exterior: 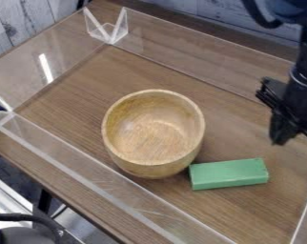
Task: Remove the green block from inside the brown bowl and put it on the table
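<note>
round bowl (153, 134) of smooth, pale, grained wood, brown wood-grain tabletop (80, 93), clear, glossy plastic-looking low wall (86, 172), smooth, matt green block (229, 173)

Tabletop (74, 88): brown wood grain, low clear walls (86, 167) along the edges. Round tan bowl (153, 133) sits directly on it, upright, nothing in it. Flat green block (229, 173) lies on the wood just right of the bowl, on its near side, long side roughly left to right.
</note>
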{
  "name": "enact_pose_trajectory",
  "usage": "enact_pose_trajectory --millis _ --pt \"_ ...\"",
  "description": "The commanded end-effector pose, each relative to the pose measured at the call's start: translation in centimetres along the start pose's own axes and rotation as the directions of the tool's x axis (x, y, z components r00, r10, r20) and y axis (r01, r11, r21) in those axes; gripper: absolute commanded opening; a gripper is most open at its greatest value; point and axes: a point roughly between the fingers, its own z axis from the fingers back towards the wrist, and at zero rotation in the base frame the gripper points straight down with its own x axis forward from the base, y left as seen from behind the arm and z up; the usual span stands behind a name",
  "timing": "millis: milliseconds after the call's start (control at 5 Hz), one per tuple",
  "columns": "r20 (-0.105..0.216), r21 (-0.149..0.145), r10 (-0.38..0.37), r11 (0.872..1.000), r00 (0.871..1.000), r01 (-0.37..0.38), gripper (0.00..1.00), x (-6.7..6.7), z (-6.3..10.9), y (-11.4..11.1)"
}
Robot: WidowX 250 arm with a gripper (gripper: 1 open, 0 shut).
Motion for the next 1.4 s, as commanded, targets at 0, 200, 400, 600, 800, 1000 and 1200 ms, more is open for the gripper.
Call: enact_pose_trajectory --millis 0,200,400,600,800,1000,1200 --pt "0.075 0.014 0.028 0.999 0.997 -0.029 0.0 2.6 1.6 1.3" --pt "0.043 0.026 0.036 0.999 0.998 -0.037 0.0 3.3 0.2 1.8" --pt "0.041 0.003 0.07 0.998 0.997 -0.07 0.0 3.8 -0.6 1.6" --pt "0.042 -0.015 0.102 0.995 0.994 -0.102 0.0 4.1 -1.0 1.6" --pt "0.028 0.001 0.124 0.992 0.992 -0.124 0.0 4.4 -1.3 2.0" --pt "0.015 0.017 0.145 0.989 0.989 -0.146 0.0 4.8 -1.5 2.5" --pt "0.005 0.018 0.155 0.988 0.988 -0.155 0.0 4.9 -1.7 2.4"
